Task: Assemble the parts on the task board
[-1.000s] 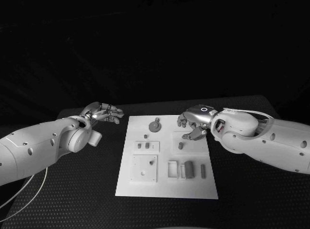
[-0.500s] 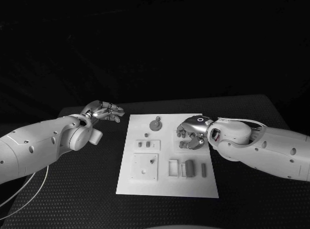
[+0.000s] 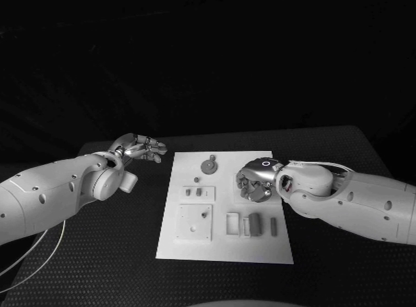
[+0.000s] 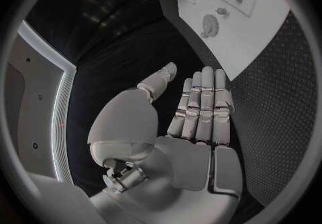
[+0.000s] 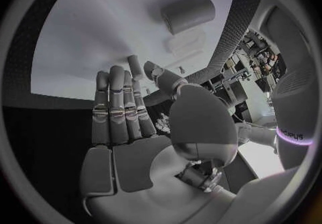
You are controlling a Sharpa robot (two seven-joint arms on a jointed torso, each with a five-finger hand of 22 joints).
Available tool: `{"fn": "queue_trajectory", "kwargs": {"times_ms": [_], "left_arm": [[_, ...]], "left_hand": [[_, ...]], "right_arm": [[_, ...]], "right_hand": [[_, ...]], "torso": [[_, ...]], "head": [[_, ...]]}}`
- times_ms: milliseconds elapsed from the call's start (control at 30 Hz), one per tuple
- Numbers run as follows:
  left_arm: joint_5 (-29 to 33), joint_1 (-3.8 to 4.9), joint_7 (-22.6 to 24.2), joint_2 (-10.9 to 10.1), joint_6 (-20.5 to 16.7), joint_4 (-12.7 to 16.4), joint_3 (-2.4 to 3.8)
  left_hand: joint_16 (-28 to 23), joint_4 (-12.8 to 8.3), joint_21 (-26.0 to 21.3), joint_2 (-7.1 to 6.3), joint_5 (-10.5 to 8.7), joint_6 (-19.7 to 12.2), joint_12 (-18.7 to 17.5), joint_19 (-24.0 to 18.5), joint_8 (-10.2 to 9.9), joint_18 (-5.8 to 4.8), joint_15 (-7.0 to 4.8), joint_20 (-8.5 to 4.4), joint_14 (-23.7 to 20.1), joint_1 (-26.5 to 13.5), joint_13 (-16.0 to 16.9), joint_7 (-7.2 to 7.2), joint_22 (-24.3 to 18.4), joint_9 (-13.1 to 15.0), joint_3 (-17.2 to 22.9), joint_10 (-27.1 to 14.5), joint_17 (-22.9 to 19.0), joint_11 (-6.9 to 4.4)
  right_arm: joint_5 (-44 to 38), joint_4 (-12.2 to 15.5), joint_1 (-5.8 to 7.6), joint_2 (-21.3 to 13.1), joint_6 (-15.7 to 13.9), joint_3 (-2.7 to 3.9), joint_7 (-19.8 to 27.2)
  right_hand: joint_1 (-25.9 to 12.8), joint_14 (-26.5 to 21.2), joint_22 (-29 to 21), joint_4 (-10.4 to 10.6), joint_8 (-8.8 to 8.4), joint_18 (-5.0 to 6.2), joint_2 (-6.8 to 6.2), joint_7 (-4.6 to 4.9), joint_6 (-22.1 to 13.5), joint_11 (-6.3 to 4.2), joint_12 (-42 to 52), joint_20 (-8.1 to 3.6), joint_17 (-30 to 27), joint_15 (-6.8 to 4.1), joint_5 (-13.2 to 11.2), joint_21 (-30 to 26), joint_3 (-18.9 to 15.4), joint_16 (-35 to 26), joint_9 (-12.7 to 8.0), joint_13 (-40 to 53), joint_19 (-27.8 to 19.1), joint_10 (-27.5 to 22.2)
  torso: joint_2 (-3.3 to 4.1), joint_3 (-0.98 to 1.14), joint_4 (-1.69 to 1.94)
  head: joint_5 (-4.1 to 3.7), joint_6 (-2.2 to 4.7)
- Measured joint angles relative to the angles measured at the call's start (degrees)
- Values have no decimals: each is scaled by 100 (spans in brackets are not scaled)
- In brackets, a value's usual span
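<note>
Board: white task board (image 3: 222,246) lying flat in the middle of the black table (image 3: 356,268), long side running away from the robot.
Parts: small grey pieces on the board; a round one (image 3: 210,167) near the far end, a pair of small blocks (image 3: 198,191) at mid-left, a square plate (image 3: 195,223) with a peg at near-left, and a dark block (image 3: 253,225) beside a slim bar (image 3: 272,226) at near-right.
Right hand: right hand (image 3: 255,181) poised over the board's right half, palm down, fingers close together and nearly straight in the right wrist view; nothing in it.
Target, judged: the pieces under or just near of the fingers; a cylinder-like part (image 5: 188,14) lies ahead of the fingertips (image 5: 134,67) in the right wrist view. Which piece is meant cannot be told.
Left hand: left hand (image 3: 140,149) off the board, just beside its far-left corner, fingers extended side by side, holding nothing.
Step, judged: reaching in for a pick.
Handling advice: lower slowly, centre thumb and finger on the chosen part's sides before closing; the pieces are small and sit close together, so a wide sweep could knock a neighbour.
Support advice: the left hand could steady the board edge if it slides.
</note>
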Motion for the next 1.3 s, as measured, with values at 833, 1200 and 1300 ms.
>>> {"fn": "queue_trajectory", "kwargs": {"times_ms": [833,1200,1300], "left_arm": [[3,0,-2,-9,12,2,-1],[5,0,-2,-14,12,3,-1],[5,0,-2,-16,12,4,-1]], "left_hand": [[-22,0,0,0,0,0,0,0,21,0,0,0,0,0,0,0,-6,1,0,0,5,0],[-22,0,0,0,0,0,0,0,21,0,0,0,0,0,0,0,-10,-4,0,0,10,0],[-22,0,0,0,0,0,0,0,21,0,0,0,0,0,0,0,-13,-4,0,0,9,0]], "right_arm": [[-185,-190,-59,153,-16,0,1],[-314,-166,-79,143,-252,-4,-17],[-326,-138,-80,122,-323,-4,-18]], "right_hand": [[97,159,0,-245,183,-5,599,-144,448,-167,197,-87,-16,-117,-6,100,88,132,50,167,147,433],[120,317,-1,-253,266,19,680,-226,593,-277,285,-172,25,-217,-1,208,78,234,97,304,317,606],[120,318,-1,-259,267,19,680,-236,603,-278,311,-172,32,-217,-1,208,71,234,97,367,318,607]], "torso": [[-1,3,-3],[-2,4,-3],[-2,3,-3]], "head": [[24,-51],[14,-63],[14,-63]]}}
